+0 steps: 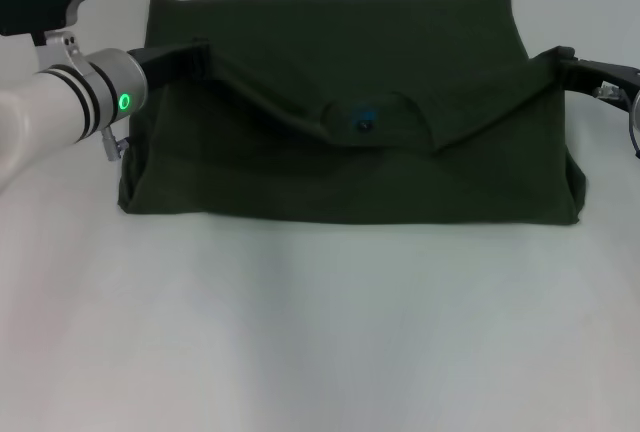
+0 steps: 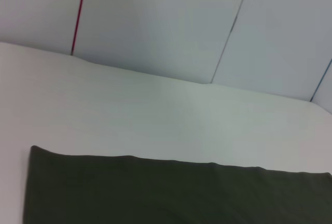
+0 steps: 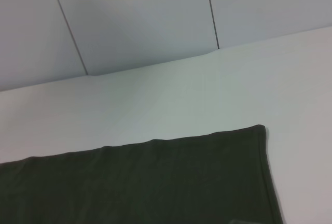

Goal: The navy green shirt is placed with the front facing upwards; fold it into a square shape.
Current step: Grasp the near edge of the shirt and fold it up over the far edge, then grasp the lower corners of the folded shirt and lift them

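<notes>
Reaching in over the left edge of the navy green shirt (image 1: 340, 112), the left gripper (image 1: 185, 57) shows only as a dark finger lying on the cloth where the folded-over layer rises to a peak; its tip is hard to make out against the fabric, but it is shut, most likely pinching the cloth. The right gripper (image 1: 575, 67) comes in at the shirt's right edge, its dark fingers meeting the other raised corner of that layer, most likely pinching the cloth too, though their spread cannot be told. The shirt's lower layer lies on the white table (image 1: 320, 332) as a wide, low rectangle whose long axis runs from one gripper to the other. It is soft, matte, dark olive cloth. An upper layer sags between the two raised corners in a shallow V, and at its lowest point the rounded neckline shows, carrying a small dark label with blue print (image 1: 363, 117). The shirt's far edge is straight with a stitched hem, seen in both wrist views against the smooth table and the pale panelled wall (image 2: 166, 22) behind it; the near edge is a soft, rounded fold.
</notes>
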### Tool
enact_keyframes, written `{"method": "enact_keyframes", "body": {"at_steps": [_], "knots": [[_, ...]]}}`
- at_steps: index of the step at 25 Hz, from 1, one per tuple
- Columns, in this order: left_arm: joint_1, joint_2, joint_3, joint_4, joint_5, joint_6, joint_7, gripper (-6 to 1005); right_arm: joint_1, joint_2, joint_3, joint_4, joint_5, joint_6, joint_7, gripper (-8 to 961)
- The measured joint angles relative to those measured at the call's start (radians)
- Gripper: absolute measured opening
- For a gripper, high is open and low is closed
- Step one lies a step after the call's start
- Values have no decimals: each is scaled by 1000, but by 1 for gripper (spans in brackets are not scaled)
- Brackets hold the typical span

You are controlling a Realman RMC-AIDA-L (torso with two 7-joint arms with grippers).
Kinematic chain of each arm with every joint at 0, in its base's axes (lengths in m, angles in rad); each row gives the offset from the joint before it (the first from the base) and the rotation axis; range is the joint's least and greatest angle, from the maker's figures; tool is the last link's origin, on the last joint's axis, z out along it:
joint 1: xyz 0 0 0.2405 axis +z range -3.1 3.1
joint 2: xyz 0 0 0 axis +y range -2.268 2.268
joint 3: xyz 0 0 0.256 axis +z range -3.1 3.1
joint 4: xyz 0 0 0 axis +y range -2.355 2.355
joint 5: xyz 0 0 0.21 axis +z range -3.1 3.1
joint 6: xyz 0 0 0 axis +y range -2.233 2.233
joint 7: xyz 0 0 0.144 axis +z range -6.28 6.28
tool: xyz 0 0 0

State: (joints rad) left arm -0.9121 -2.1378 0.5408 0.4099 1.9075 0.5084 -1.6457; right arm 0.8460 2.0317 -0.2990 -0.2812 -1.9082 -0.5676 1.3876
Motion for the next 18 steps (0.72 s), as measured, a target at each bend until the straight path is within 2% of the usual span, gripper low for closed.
{"method": "enact_keyframes", "body": {"at_steps": [7, 9, 11, 16, 18], "knots": [[5, -18, 4, 23, -2, -8, -4, 21, -4, 1, -57, -12, 1, -4, 2, 202], [8, -20, 0, 30, -2, -14, -8, 200, -4, 0, -61, -21, 1, -4, 4, 205], [13, -23, -2, 41, -3, -20, -11, 269, -6, -1, -61, -32, 1, -9, 8, 208], [44, -24, 1, 82, -28, -6, -24, 456, -10, -14, -71, -60, -4, -55, 44, 425], [72, -24, 5, 114, -38, 40, -41, 551, -34, -31, -120, -86, -13, -137, 125, 675]]}}
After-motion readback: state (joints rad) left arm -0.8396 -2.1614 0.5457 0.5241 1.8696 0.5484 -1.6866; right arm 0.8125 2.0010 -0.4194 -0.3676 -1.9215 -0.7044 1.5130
